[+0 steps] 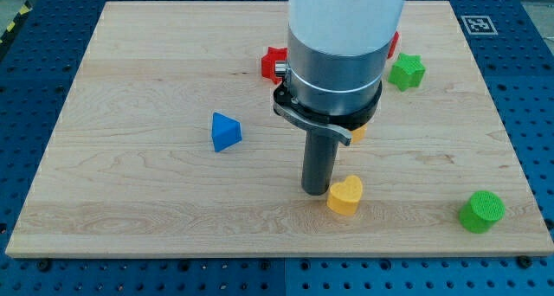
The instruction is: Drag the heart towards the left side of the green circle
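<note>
The small yellow heart-shaped block (345, 195) is lying low on the pale wooden tabletop (130, 183), right of centre toward the view's bottom. The tip (315, 190) of the dark rod is being held against or just beside the heart's left edge; actual contact cannot be confirmed. No hand is fitted, so there is no spread or pinch state to tell: only a blunt rod end.

The target, the green cylindrical block (481, 211), is sitting well apart to the view's right, near the tabletop's lower right corner.

Handling, as judged: the heart is looking light, rigid and smooth-faced, so it is likely being slid easily over the wood and not being deformed. No hold can be taken; it is only being pushed. The lobed outline is probably making it prone to rotating off the tip, so pressure is best being applied on the left flank, in line with its centre.

Bystanders: blue triangular block (226, 131), green star-shaped block (407, 71), red block (273, 63) partly hidden behind the arm.
</note>
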`<action>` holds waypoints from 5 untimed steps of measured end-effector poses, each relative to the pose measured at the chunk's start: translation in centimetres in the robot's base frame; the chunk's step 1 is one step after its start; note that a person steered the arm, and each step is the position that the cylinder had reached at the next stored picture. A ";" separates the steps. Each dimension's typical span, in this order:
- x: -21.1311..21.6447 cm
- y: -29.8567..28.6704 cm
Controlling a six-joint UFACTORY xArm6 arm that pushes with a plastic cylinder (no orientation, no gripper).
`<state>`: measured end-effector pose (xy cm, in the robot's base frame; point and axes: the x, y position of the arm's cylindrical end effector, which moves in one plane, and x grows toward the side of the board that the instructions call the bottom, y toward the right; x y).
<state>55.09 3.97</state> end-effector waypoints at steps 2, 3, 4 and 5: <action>3.9 3.9; 3.9 4.9; 4.0 5.7; 4.2 8.1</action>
